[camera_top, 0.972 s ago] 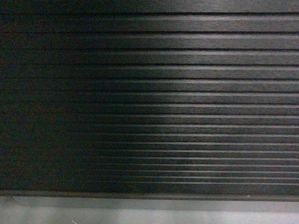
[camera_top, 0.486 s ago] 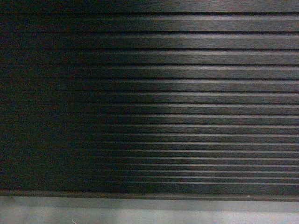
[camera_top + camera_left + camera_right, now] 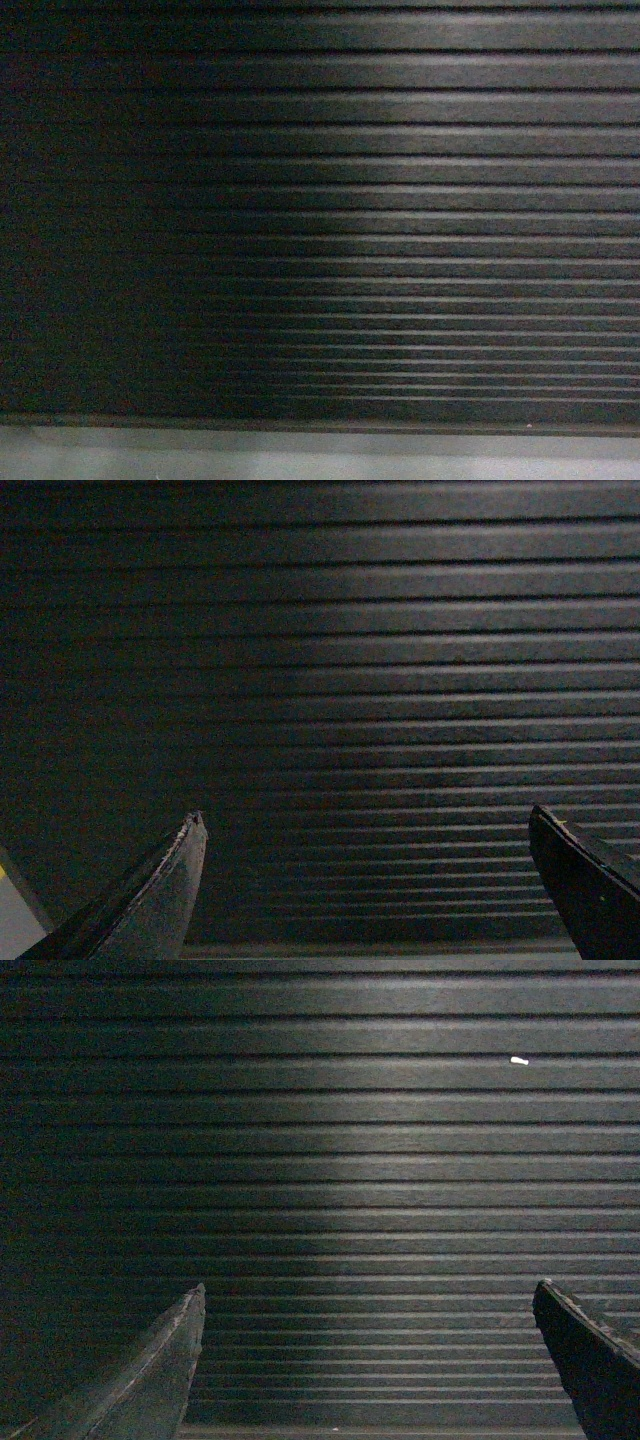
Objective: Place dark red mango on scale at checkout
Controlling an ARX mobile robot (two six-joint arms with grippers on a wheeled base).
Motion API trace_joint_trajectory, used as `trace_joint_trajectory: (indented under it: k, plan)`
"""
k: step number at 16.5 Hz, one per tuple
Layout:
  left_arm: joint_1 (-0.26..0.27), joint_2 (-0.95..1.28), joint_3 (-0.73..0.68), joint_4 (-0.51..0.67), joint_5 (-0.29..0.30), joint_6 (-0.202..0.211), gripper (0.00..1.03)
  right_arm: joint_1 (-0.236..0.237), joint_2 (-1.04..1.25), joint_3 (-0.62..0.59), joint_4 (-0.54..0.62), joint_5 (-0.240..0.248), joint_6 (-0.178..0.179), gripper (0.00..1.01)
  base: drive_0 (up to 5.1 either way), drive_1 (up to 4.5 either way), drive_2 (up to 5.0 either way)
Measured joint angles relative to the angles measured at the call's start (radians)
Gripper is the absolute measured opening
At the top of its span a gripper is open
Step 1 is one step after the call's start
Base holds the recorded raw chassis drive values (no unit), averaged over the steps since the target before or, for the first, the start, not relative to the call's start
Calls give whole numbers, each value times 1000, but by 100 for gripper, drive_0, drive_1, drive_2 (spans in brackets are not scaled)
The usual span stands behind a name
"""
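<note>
Left gripper (image 3: 365, 880): spread wide, empty.
Right gripper (image 3: 368, 1360): same, nothing held.
Checkout (image 3: 400, 200): ribbed front fills every view.
Change: ribs shifted slightly down-frame in head view; camera rising.
Dark red mango, scale: out of sight; counter top not yet visible.

Head view: checkout (image 3: 400, 200) ribbed front sits a bit lower in frame vs 1 s ago, ribs shifted down; grey base strip (image 3: 300, 455) at bottom now thinner, picture slightly blurrier
</note>
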Motion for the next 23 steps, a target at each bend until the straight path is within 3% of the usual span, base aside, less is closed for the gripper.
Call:
trace_joint_trajectory:
  k: [23]
  plan:
    - [0,0,0,2,1,0,98,0,0,0,3,0,-1,98,0,0,0]
